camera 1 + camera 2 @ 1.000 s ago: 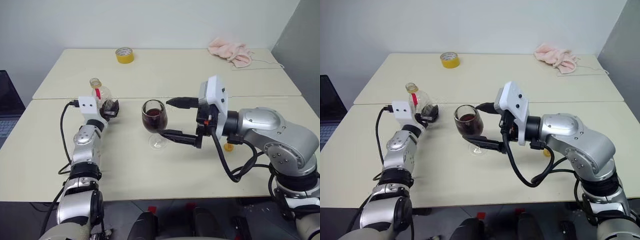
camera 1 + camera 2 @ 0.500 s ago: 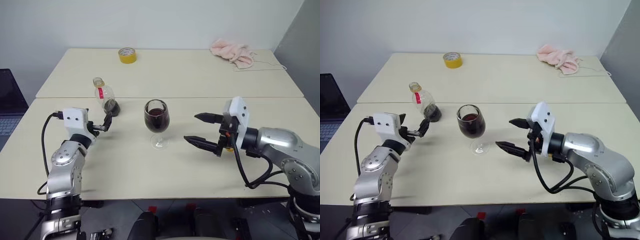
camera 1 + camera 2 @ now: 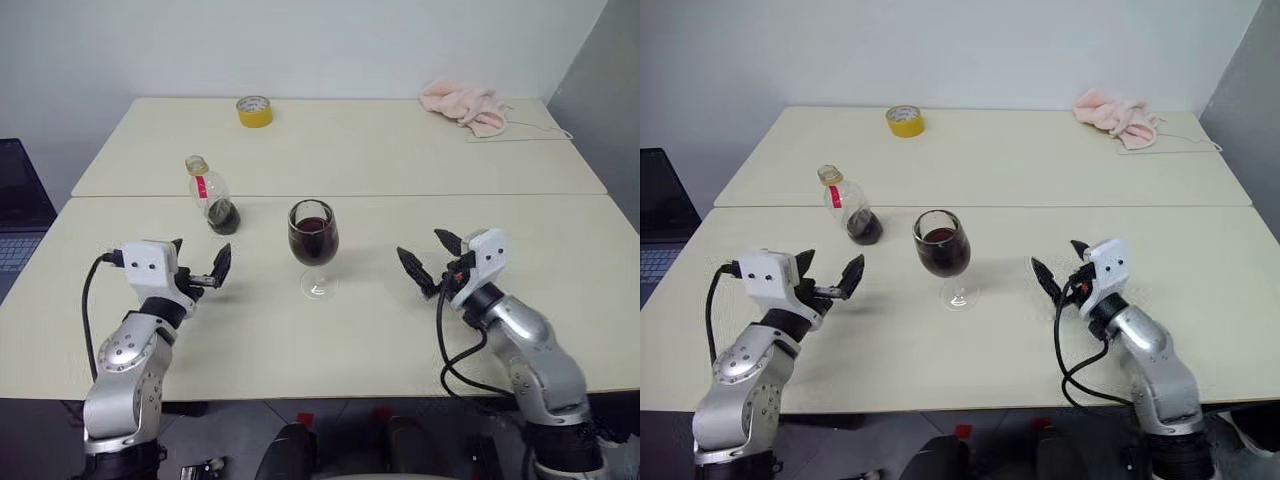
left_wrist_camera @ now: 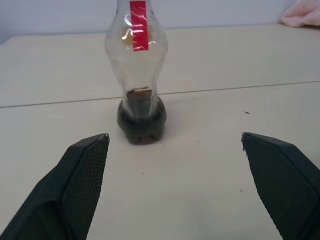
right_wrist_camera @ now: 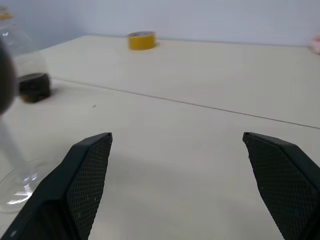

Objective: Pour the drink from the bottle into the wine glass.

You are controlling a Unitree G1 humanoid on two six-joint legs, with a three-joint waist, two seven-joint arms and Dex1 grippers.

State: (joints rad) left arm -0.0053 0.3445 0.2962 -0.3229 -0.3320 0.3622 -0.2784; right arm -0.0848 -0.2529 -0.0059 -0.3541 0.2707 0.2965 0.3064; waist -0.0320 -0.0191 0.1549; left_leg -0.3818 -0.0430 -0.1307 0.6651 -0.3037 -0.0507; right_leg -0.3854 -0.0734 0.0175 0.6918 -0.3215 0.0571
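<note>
Tape roll [image 3: 253, 110], pink cloth [image 3: 464, 105] far back — both hands [image 3: 199, 266] [image 3: 428, 259] released, empty.

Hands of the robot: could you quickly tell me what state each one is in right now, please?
Left hand: open, holding nothing, short of the bottle.
Right hand: open, holding nothing, to the side of the wine glass.

wine glass [image 3: 942, 248] holds drink [image 3: 942, 254] | bottle [image 3: 849, 207] upright | left gripper [image 3: 830, 276], right gripper [image 3: 1061, 268] spread, empty
</note>
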